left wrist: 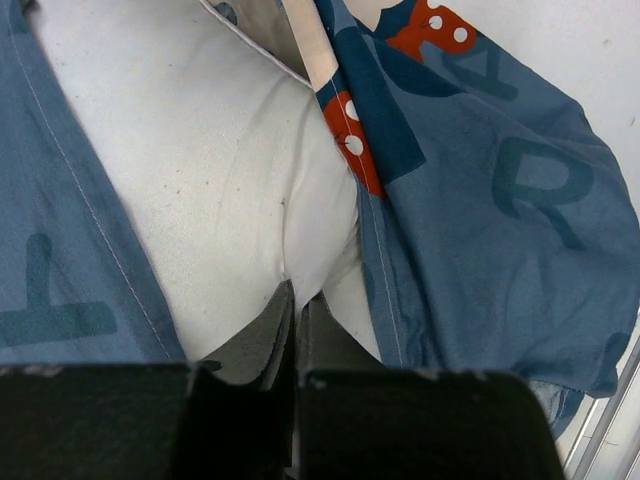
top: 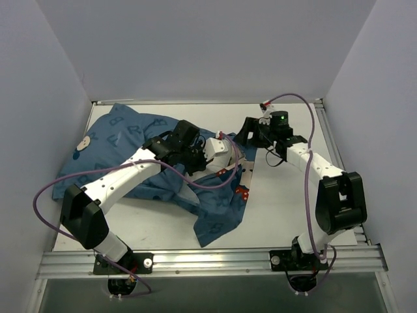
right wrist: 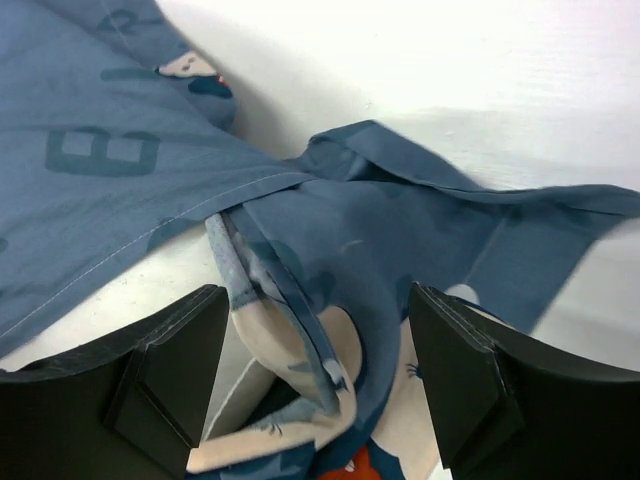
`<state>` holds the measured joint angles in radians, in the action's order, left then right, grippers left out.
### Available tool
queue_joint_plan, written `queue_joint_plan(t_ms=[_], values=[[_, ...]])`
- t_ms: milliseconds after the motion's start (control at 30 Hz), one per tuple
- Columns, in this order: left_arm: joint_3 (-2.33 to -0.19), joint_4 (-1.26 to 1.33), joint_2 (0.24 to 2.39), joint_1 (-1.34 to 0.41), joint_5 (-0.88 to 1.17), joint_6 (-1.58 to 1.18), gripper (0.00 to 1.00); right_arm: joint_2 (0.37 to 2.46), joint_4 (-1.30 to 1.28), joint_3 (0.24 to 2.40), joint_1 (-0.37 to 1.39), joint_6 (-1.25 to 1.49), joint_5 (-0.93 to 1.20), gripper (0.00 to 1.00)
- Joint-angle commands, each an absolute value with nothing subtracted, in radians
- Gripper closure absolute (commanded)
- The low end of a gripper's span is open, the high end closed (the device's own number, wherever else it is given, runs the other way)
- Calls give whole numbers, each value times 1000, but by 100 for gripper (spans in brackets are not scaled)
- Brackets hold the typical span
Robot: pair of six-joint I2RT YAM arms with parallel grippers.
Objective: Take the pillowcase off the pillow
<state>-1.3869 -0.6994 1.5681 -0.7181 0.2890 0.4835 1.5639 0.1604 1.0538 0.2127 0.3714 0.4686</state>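
Note:
The blue printed pillowcase (top: 124,140) lies crumpled across the left and middle of the table. A bit of the white pillow (top: 217,156) shows at its open end. My left gripper (top: 203,156) is at that opening. In the left wrist view it (left wrist: 296,295) is shut on a pinched fold of the white pillow (left wrist: 200,150), with the pillowcase (left wrist: 500,200) on both sides. My right gripper (top: 246,137) hovers over the pillowcase's far right edge. In the right wrist view it (right wrist: 320,350) is open, its fingers astride the folded hem of the pillowcase (right wrist: 380,220).
White walls close in the table at the back and both sides. An aluminium rail (top: 215,261) runs along the front edge by the arm bases. Bare white tabletop (top: 293,208) lies right of the fabric.

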Motion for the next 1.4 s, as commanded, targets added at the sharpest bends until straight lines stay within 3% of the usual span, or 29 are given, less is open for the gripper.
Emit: queue_joint_plan(t_ms=[0, 167, 367, 567, 667, 1000, 1267, 1333, 1367], values=[[-1419, -715, 1565, -713, 255, 497, 98, 1627, 137, 1112, 288, 339, 467, 27], [-1416, -716, 1560, -713, 252, 497, 98, 1660, 172, 1124, 308, 385, 413, 39], [-1410, -724, 1543, -712, 241, 503, 98, 1651, 158, 1101, 276, 443, 258, 66], [-1393, -735, 1519, -710, 222, 515, 98, 1693, 141, 1055, 189, 491, 244, 79], [-1402, -739, 1513, -704, 221, 515, 98, 1741, 144, 1057, 189, 483, 256, 100], [-1622, -789, 1493, -660, 262, 408, 98, 1838, 235, 1059, 196, 563, 331, 100], [-1772, -715, 1586, -621, 299, 314, 98, 1750, 368, 979, 348, 532, 403, 100], [-1726, -683, 1595, -637, 278, 321, 98, 1674, 365, 957, 348, 532, 407, 96], [-1714, -672, 1601, -638, 270, 322, 98, 1643, 354, 951, 341, 531, 396, 88]])
